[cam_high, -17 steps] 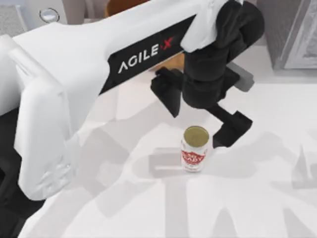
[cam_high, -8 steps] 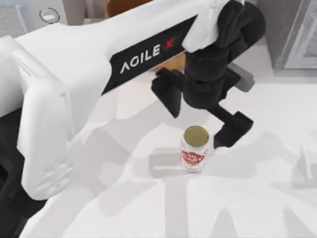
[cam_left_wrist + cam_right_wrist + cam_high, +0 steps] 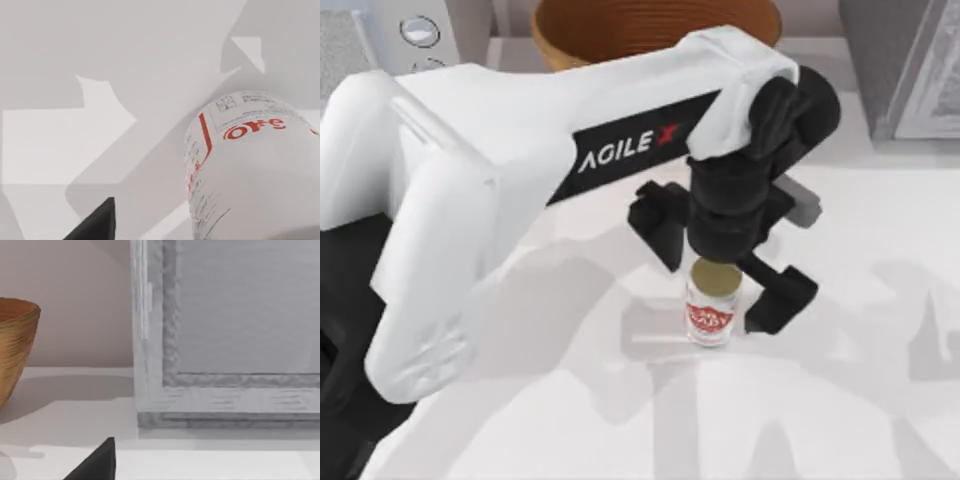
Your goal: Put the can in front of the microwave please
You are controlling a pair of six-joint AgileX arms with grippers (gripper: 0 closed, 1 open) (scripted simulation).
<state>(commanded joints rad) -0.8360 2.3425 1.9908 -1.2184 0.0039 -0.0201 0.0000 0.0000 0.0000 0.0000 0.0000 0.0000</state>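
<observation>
1. From above: left arm stretched from the table's left edge toward the middle, ending in the left gripper (image 3: 718,262) directly over the can (image 3: 710,308).
2. Jaws spread apart: one dark finger (image 3: 655,215) off to the can's far-left side, the other just beside the can on its right. No clamping on the tin to be seen.
3. Can upright on the bare table (image 3: 840,400), about mid-table and a little toward the near edge. Red label turned to the near edge, gold top partly covered by the gripper's black body.
4. Microwave (image 3: 420,30) at the far left corner of the table, two round silver dials in sight, well apart from the can. Brown basket (image 3: 650,25) at the far edge near the middle. Darker grey box (image 3: 910,60) at the far right corner.
5. From the left wrist: can very close, white side with red lettering and fine print, standing on the table among patchy grey shadows. One dark fingertip (image 3: 95,222) near it, apart from the tin, with bare table between.
6. From the right wrist: right gripper (image 3: 97,465) as a dark tip low over the table, parked facing the white-framed door of the grey box, with the basket beside that box against the far wall. Open or closed: cannot tell.
</observation>
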